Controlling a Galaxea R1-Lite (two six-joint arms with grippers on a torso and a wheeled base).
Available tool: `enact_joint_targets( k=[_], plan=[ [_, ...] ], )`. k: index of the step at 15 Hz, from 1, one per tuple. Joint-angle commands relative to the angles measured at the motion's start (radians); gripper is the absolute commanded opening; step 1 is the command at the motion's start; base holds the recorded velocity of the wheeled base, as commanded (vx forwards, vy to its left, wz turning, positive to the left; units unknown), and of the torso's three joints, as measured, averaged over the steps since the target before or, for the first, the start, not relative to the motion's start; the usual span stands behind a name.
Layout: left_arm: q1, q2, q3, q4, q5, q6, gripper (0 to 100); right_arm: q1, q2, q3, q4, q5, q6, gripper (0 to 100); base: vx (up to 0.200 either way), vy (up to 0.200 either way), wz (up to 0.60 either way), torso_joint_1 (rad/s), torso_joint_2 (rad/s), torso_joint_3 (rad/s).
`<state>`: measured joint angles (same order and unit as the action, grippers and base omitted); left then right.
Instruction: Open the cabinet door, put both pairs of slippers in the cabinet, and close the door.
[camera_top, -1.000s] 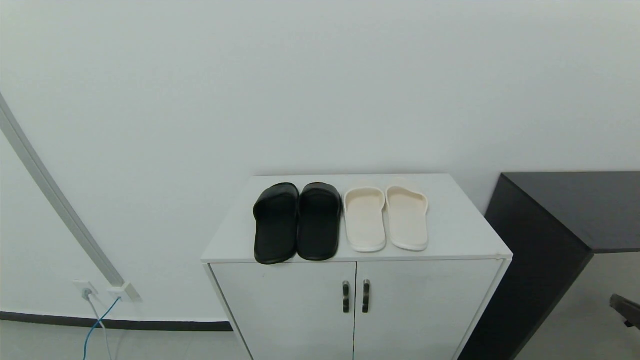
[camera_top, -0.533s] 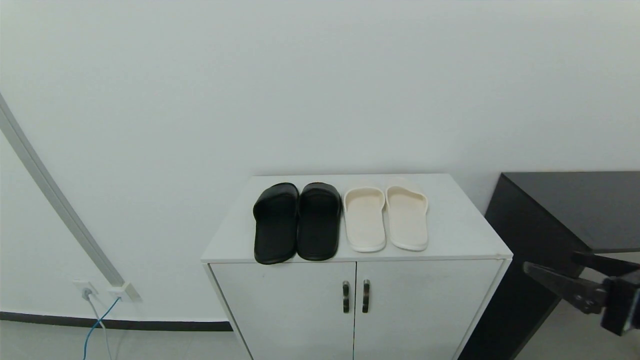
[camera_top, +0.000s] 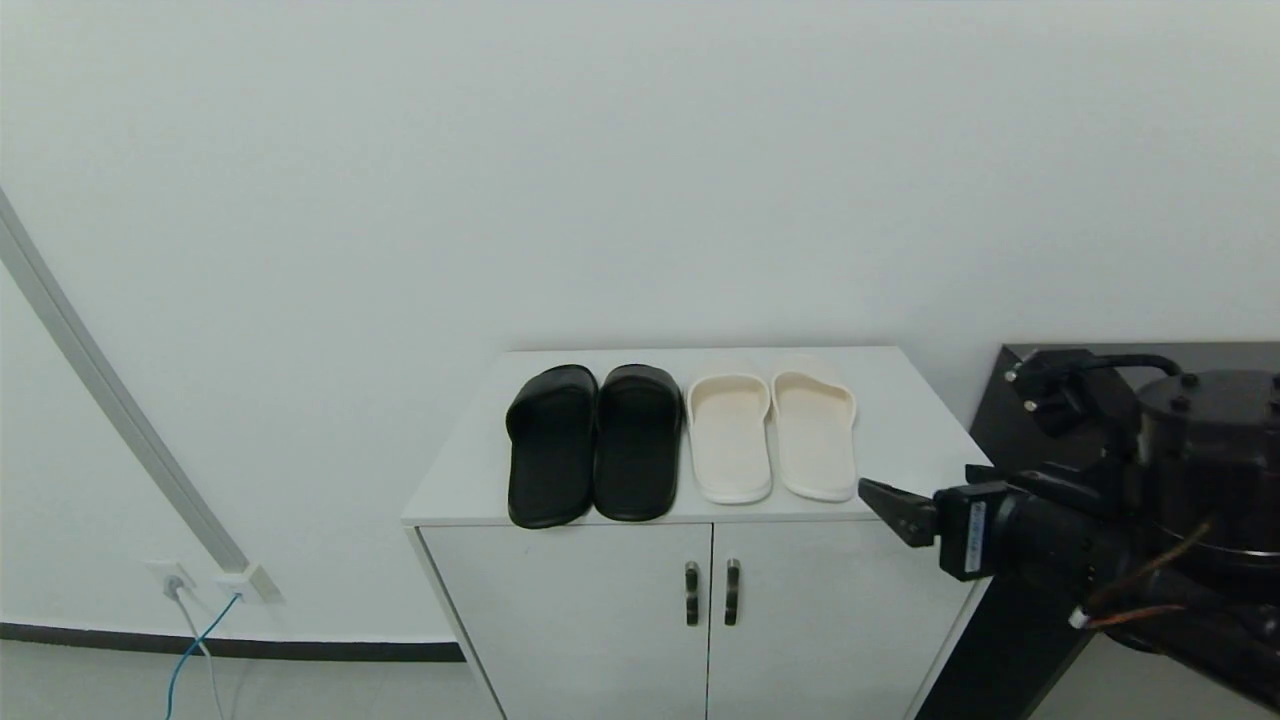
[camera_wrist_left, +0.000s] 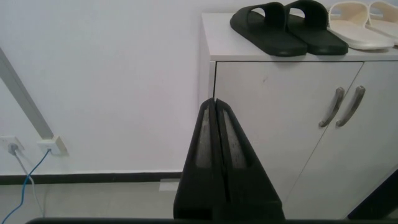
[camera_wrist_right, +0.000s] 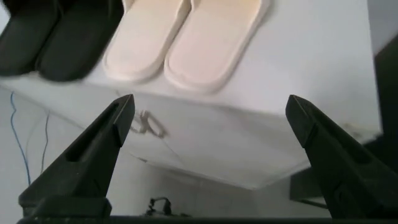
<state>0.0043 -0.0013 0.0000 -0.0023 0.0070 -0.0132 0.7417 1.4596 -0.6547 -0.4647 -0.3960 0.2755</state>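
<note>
Slippers (camera_top: 640, 445), black and cream pairs, sit atop shut cabinet (camera_top: 905, 445); right end effector (camera_wrist_right: 211, 104) hangs wide off its right corner, likely bound for handles (camera_top: 711, 592); left end effector (camera_wrist_left: 216, 107) pinched closed.

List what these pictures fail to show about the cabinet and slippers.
- Cabinet inside: hidden behind its shut doors, every view.
- Cabinet's bottom: cut off by the head view's lower edge.
- Cabinet's front right corner: behind the right tool, head view.
- Black slippers: cut off by the edge, right wrist view.
- Lower left door: behind the shut left tool, left wrist view.
</note>
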Motion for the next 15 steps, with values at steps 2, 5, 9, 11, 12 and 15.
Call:
enact_joint_targets(
  k=[2,5,9,11,12,15],
  plan=[
    [-0.001,0.001,0.000,-0.001,0.001,-0.001,0,0.051,0.231,-0.197,0.000,-0.081,0.027,100,0.000,0.000,0.00,0.000,0.00,0.000],
    [0.000,0.001,0.000,0.001,-0.001,-0.001,0,0.050,0.372,-0.341,0.001,-0.118,0.027,100,0.000,0.000,0.00,0.000,0.00,0.000],
    [0.000,0.001,0.000,0.001,-0.001,-0.001,0,0.011,0.558,-0.542,0.004,-0.195,0.024,100,0.000,0.000,0.00,0.000,0.00,0.000],
    [-0.001,0.001,0.000,0.001,-0.001,-0.001,0,-0.019,0.633,-0.631,0.006,-0.202,0.007,100,0.000,0.000,0.00,0.000,0.00,0.000],
    [0.000,0.001,0.000,-0.001,-0.001,-0.001,0,-0.028,0.662,-0.663,0.006,-0.208,0.007,100,0.000,0.000,0.00,0.000,0.00,0.000],
    [0.000,0.001,0.000,-0.001,-0.001,-0.001,0,-0.073,0.765,-0.787,0.006,-0.238,-0.036,100,0.000,0.000,0.00,0.000,0.00,0.000]
  ],
)
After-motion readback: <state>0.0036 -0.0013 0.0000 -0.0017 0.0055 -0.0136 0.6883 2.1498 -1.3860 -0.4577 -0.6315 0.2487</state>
